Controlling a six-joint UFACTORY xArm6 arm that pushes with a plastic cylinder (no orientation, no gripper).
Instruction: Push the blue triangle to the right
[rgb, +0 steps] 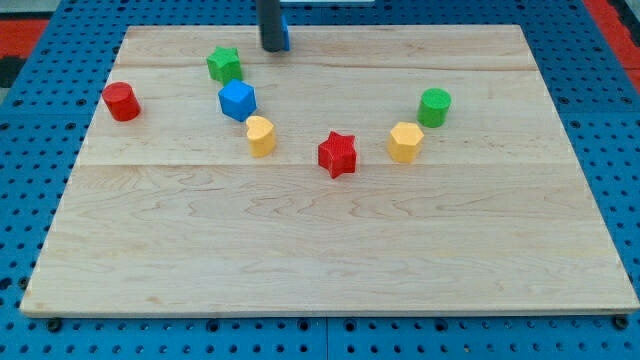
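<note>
Camera view shows the tip (271, 48), a bare rod holding nothing, at the board's (330, 250) top edge, touching the blue triangle (284, 36), mostly hidden behind it. Off-centre contact could slip past and leave the triangle unmoved.

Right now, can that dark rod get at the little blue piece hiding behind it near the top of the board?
Probably yes. My tip sits right against the blue block at the view's top, which peeks out on its right side. Nothing stands between them; the green star lies off to the left.
</note>
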